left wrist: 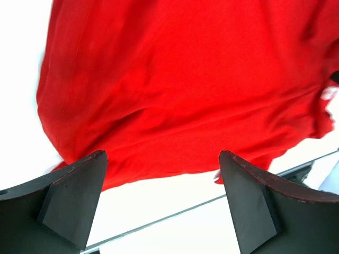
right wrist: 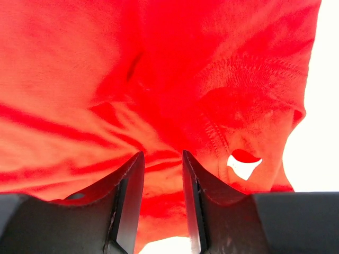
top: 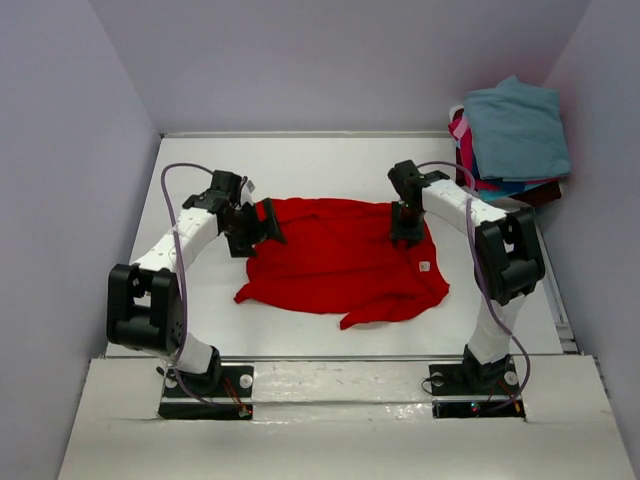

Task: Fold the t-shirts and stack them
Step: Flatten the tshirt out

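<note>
Left claw [left wrist: 161, 159] spread wide, shirt [top: 340, 260] just ahead of tips; right claw [right wrist: 162, 156] narrowed to a slit, tips against shirt, hold on cloth unclear

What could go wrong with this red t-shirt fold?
1. Right gripper has narrow jaws over bunched cloth near the collar of the crumpled red cloth t-shirt; it may catch several layers or slip.
2. Left gripper stands wide open at the shirt's edge, holding nothing; a one-sided lift would likely drag it askew.
</note>
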